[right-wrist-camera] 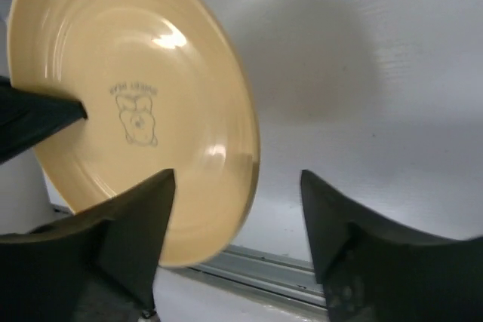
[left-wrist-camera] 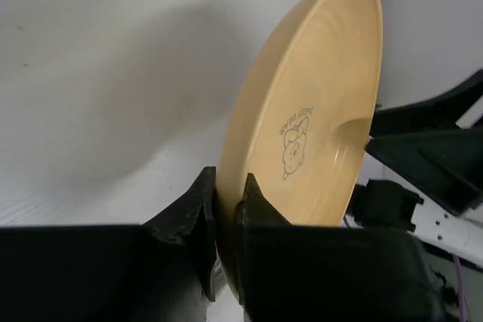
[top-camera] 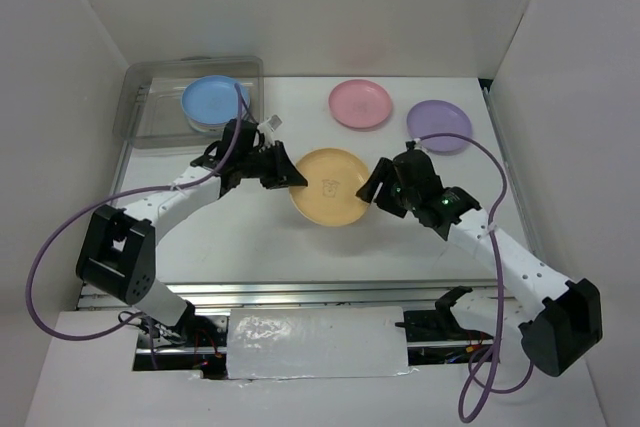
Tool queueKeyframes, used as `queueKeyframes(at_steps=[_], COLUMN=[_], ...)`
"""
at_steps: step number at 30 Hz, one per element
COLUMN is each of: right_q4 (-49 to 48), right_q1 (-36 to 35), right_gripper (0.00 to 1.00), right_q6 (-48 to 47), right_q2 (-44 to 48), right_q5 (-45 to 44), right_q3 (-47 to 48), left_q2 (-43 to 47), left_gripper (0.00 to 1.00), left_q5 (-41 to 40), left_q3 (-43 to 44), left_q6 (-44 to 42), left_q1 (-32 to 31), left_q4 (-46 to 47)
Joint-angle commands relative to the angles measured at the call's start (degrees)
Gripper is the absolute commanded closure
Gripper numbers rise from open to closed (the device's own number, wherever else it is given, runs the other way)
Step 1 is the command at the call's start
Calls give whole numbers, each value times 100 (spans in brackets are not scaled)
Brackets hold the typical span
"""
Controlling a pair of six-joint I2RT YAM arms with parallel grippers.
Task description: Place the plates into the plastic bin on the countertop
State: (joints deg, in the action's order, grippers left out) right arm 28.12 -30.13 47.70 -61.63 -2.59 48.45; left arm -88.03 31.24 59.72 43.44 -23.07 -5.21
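Four plates show up in our top view: a yellow plate [top-camera: 330, 187] dead centre of the frame, a blue plate [top-camera: 213, 100] sitting inside the bin [top-camera: 140, 112] at upper left, plus a pink plate [top-camera: 360, 104] and a purple plate [top-camera: 439, 125] lying on the countertop [top-camera: 300, 247] toward the upper right, well apart from the bin. Our left gripper [top-camera: 297, 179] has its fingers pinched tight on the yellow plate's left rim, one on each face. Our right gripper [top-camera: 372, 187] is over at the opposite rim with fingers spread apart, the plate edge sitting in the gap and, as far as we can tell, not squeezed.
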Motion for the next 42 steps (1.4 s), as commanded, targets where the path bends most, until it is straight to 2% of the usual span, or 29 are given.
queueKeyframes(at_steps=[1,5,10,12,14,16,18,20,23,28,29,31,32,33,38,42], right_q4=[-52,-113,-509,-719,-886,-948,-966,-957,-896,-922,-957,-940,-940,-949,-1220,-1440], right_q1=[129,1042,1772,1896,1949,1976,1976,2020,2099,2082,2064,2003,1976,1950,1853,2037], right_gripper=[21,18,18,18,18,19,19,19,19,19,19,19,19,19,18,18], right_q6=[72,-94,-480,-586,-648,-771,-963,-1130,-1315,-1308,-1290,-1281,-1290,-1290,-1211,-1036], right_q2=[273,704,951,889,802,679,660,661,661,854,906,915,907,881,434,116], right_q5=[-372,28,847,1163,1392,1647,1771,1893,2025,2263,2289,2272,2246,2211,2219,2088], right_q3=[219,-317,-828,-976,-1030,-1022,-977,-890,-732,-652,-652,-582,-556,-521,-494,-477], left_q2=[23,-82,-994,-1538,-1996,-2743,-3497,-4035,-4266,-4284,-4249,-4066,-3995,-3881,-3335,-3203], left_gripper=[100,100,100,100,100,100,100,100,100,100,74,41,12,1,1,1], left_q5=[-741,-1312,-1419,-1673,-2006,-2262,-2237,-1827,-1622,-1744,-1840,-1859,-1841,-1841,-1955,-2725], left_q3=[652,1417,2568,3042,3517,4431,5281,5776,5893,5805,5753,5534,5472,5393,5549,6260], left_q6=[-125,-3,445,551,552,482,402,437,490,481,481,481,464,411,139,86], left_q1=[197,1198,2585,2833,2966,3141,3325,3527,3678,3784,3784,3784,3775,3757,3608,3555], left_q4=[-268,-945,-737,-404,-498,-866,-1182,-1123,-921,-832,-841,-797,-754,-657,-1007,-2236])
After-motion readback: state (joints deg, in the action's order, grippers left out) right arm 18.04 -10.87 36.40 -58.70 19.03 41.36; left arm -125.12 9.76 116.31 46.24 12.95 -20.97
